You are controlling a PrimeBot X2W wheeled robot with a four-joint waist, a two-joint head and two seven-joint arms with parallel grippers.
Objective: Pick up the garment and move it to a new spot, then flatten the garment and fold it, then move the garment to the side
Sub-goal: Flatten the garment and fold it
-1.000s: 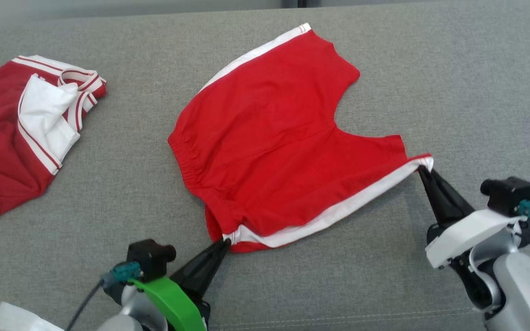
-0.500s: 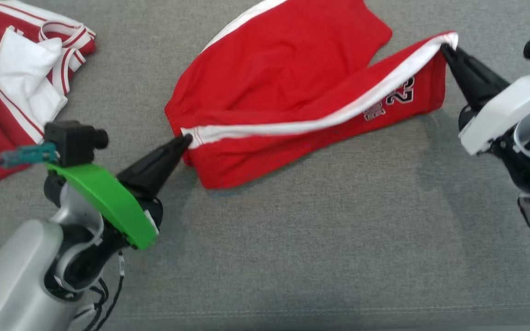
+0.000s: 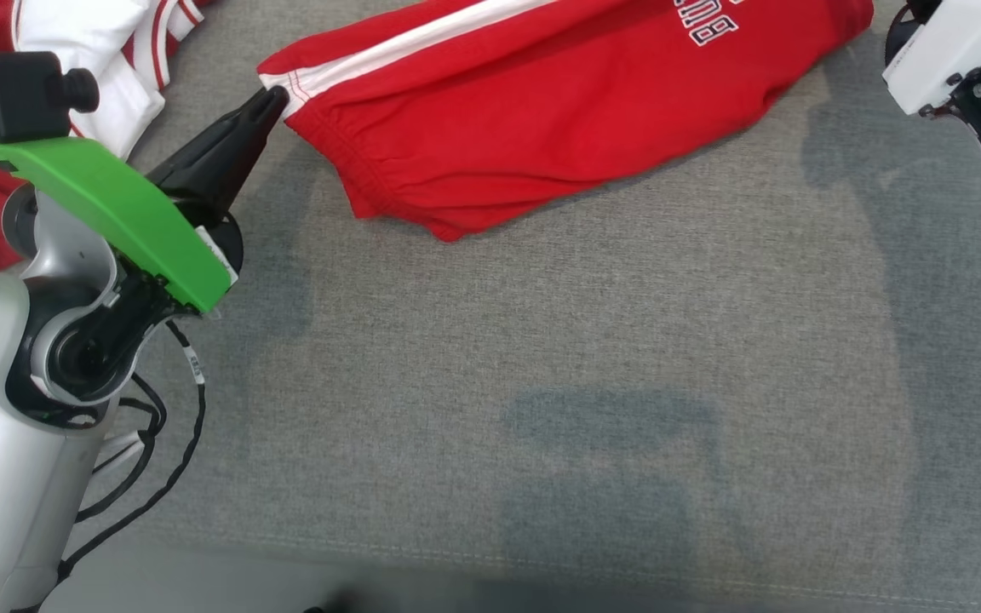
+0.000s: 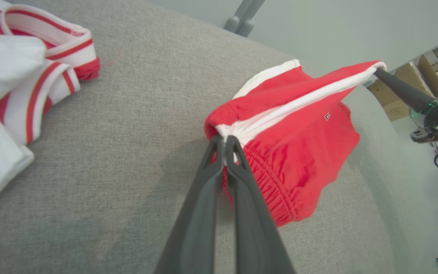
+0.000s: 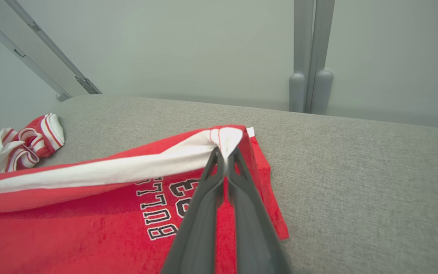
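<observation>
As I look down through the head camera, the garment, a pair of bright red shorts with a white side stripe, a gathered elastic waistband and black white-outlined lettering, hangs stretched across the far part of the grey woven-fabric worktop. My left gripper has its two long dark fingers pressed together on the end of the white stripe at the waistband corner; in the left wrist view the fingers meet at the tips with the white cloth pinched between them. My right gripper has its fingers clamped on the other end of the same stripe, at the hem corner. The stripe runs as a raised line between the two grips, and the red cloth droops below it in a loose fold. I cannot tell whether the lowest edge of that fold touches the worktop. The lettering reads "BULLS" beside "23" and sits on the drooping side nearest my right gripper. A second red garment with white-and-red striped trim and a white panel lies bunched on the worktop off to my left, apart from the shorts. Two grey posts stand against the pale wall beyond the worktop's far edge.
</observation>
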